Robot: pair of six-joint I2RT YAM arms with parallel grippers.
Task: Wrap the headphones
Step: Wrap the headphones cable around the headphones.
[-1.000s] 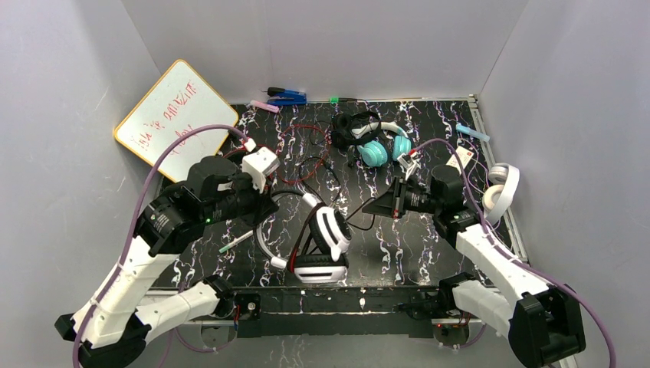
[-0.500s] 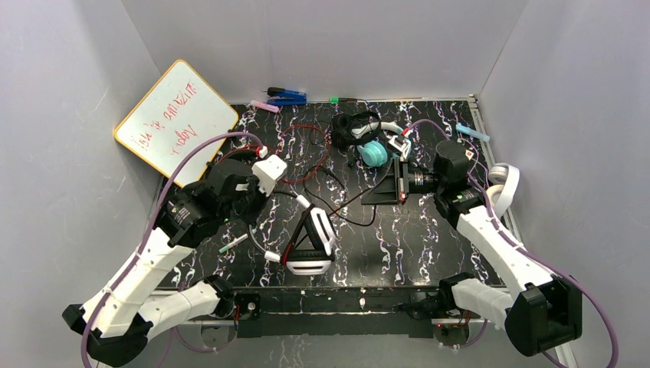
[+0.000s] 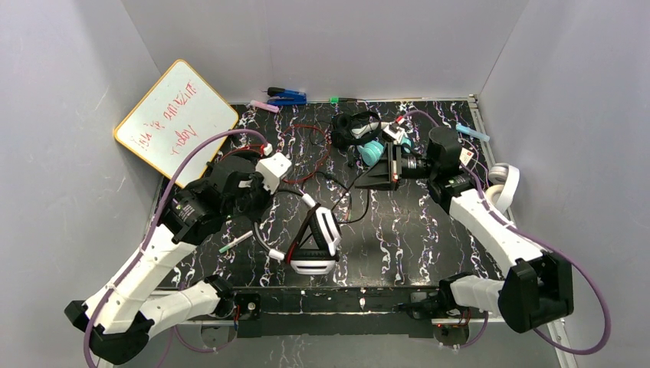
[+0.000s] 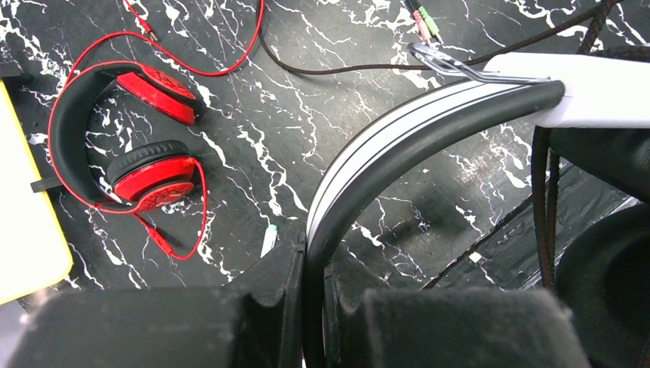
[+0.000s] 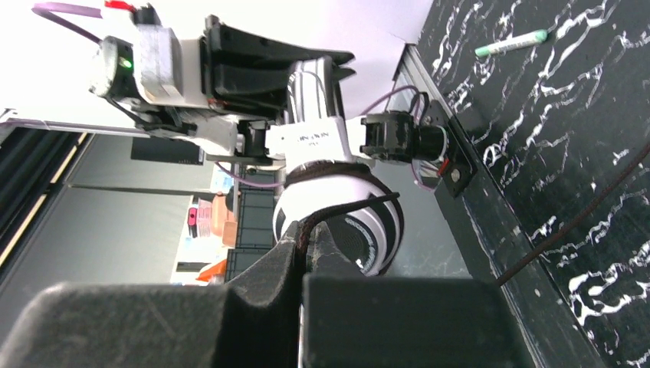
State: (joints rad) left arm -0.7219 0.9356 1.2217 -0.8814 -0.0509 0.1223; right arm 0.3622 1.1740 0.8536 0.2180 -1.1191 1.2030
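both jaws tight: left on headband, right on cord, now farther back

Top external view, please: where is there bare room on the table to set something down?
Bare tabletop lies near-right, between the white-and-black headphones and the right arm. Crowded: far centre, around the teal headphones and black headphones.

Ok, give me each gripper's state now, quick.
Left gripper: closed on the white-and-black headphones, at the band.
Right gripper: closed on a dark cord.
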